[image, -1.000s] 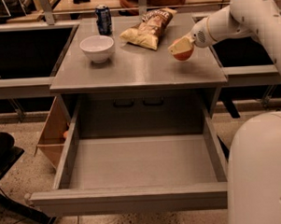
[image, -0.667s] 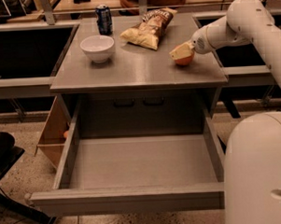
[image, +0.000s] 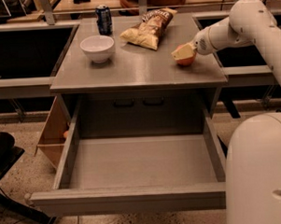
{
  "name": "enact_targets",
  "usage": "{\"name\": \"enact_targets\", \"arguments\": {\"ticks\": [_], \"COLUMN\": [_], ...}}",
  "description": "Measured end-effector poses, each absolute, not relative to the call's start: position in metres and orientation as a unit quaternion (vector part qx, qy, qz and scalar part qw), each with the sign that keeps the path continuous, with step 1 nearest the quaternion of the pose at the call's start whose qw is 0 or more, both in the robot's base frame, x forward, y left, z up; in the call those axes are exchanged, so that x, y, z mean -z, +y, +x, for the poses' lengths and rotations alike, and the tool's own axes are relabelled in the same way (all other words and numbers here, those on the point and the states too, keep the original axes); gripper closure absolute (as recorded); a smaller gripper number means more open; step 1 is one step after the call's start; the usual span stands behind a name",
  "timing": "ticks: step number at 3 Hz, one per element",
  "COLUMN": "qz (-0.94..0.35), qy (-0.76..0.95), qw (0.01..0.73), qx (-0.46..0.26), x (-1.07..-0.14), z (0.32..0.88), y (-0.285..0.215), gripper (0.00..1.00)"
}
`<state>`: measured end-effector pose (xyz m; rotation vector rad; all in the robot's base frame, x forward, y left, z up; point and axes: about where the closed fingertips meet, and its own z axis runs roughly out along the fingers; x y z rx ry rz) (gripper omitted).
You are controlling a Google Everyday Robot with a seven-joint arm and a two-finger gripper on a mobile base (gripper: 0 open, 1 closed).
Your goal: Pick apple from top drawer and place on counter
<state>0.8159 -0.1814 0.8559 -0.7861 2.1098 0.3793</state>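
The apple (image: 188,61) is red-orange and sits at the right side of the counter (image: 138,69), touching or just above its surface. My gripper (image: 183,52) reaches in from the right on the white arm, and its cream fingers (image: 181,51) are opening over the top of the apple. The top drawer (image: 142,163) is pulled fully open below the counter, and its flat grey bottom holds nothing.
A white bowl (image: 97,47), a blue can (image: 104,19) and a chip bag (image: 148,29) stand on the counter's left and back. My white base (image: 260,174) fills the lower right beside the drawer. A cardboard box (image: 55,134) stands left of the drawer.
My gripper has lowered the apple slightly onto the right side of the counter. The drawer and the other objects have not moved.
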Motion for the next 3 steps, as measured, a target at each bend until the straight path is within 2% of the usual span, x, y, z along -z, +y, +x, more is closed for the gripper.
{"name": "enact_targets", "arguments": {"ticks": [2, 3], "qz": [-0.313, -0.318], "qy": [0.840, 0.836], "qw": [0.416, 0.420], "qx": [-0.151, -0.152], "x": [-0.8561, -0.8656], "z": [0.8159, 0.8147], "y": [-0.1814, -0.1782], "gripper": [0.34, 0.04]}}
